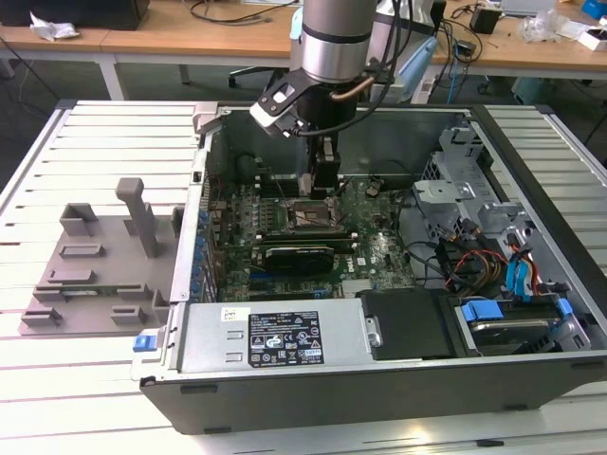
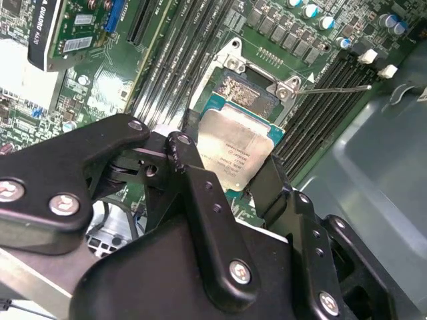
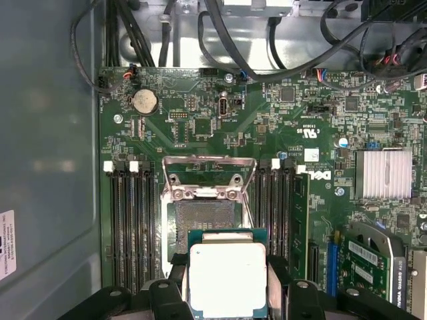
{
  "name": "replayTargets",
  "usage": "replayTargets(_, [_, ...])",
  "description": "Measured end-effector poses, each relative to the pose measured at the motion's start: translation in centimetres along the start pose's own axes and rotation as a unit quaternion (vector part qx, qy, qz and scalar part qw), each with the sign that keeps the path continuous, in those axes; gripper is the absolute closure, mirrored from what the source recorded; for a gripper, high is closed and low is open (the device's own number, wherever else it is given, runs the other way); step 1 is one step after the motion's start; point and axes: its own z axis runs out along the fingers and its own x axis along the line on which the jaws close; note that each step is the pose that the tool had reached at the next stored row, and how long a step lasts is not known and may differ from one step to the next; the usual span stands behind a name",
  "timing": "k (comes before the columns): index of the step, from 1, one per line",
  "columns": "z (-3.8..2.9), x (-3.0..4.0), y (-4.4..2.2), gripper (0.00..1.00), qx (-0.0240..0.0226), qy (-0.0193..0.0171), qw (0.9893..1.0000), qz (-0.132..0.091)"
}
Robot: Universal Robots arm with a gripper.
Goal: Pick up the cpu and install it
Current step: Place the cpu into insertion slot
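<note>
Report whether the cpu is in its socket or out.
Out. The cpu is clamped in the pincer, offset from the bare socket, whose metal frame stands flipped open.

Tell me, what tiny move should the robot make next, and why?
Probably ease the cpu slowly down toward the socket: the gripper grips its edges, the socket lies open with its frame lifted, and the cpu hangs above it, not seated.
</note>
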Motion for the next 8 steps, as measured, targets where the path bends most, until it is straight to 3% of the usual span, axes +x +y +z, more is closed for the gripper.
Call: replayTargets(8, [0.71, 0.03, 0.02, 0.45, 0.0, -0.0001, 1.0, 0.0])
